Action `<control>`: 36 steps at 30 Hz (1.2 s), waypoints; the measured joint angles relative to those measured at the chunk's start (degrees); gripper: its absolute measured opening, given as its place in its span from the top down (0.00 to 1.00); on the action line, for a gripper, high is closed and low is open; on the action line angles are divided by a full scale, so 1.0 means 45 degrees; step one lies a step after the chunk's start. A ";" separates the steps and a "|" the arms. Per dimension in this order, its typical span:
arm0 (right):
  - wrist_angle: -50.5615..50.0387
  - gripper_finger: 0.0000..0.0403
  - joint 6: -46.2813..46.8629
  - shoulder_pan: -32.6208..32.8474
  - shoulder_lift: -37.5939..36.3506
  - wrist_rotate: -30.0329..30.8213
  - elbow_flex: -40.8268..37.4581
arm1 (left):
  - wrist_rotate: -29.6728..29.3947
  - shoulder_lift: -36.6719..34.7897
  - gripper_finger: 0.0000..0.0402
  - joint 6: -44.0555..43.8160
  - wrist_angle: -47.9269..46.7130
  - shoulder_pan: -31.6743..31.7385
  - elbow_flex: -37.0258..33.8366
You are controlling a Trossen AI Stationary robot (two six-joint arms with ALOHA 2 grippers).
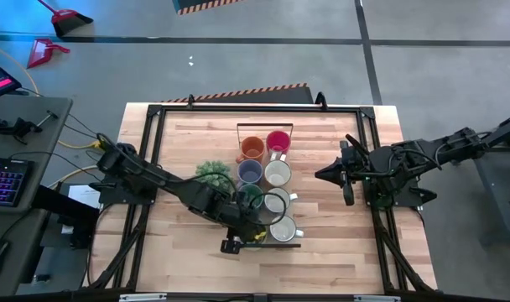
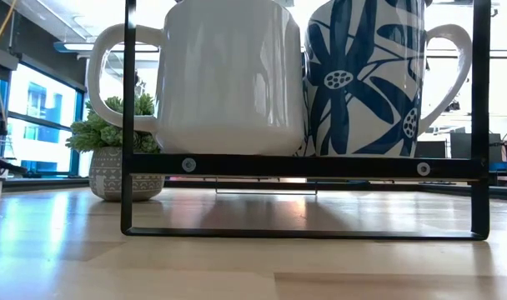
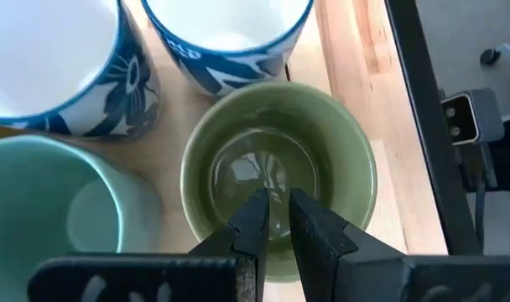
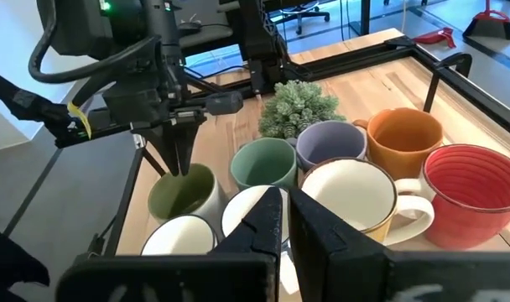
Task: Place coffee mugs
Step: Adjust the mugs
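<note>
Left gripper [image 4: 180, 143] is nearly shut on nothing, both fingertips together over the opening of the olive-green mug [image 3: 276, 180] (the wrist view looks straight down into the mug, with no wall between the fingers). That mug sits on or just over the black rack [image 2: 303, 165], right below the hand, and I can't tell whether its base is fully down. Just beside the hand is the teal-green mug [image 4: 264, 164], and past the olive one stand the two white mugs with blue flower print [image 3: 226, 33]. Farther out from the gripper come the lavender-blue mug [image 4: 330, 143], a cream mug [image 4: 349, 195], then the orange mug [image 4: 404, 134] and the pink-red mug [image 4: 473, 193] at the far end. The spiky potted plant [image 1: 211, 172] is off to the side of the arm. The right gripper [image 1: 324, 174] is closed on nothing and parked well clear of the mugs. My read: all eight mugs are in the two-row cluster, so this looks like the last one; what's left is moving away.
</note>
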 joint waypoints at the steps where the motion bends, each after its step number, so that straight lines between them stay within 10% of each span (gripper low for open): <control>1: 0.0000 0.98 -0.0003 0.0000 0.0000 0.0000 0.0000 | 0.0017 0.0000 0.91 0.0017 0.0053 0.0037 0.0000; 36: 0.0001 0.98 -0.0047 -0.0001 -0.0005 -0.0234 0.0000 | -0.0340 0.0704 0.91 0.0243 0.0390 0.0685 -0.0005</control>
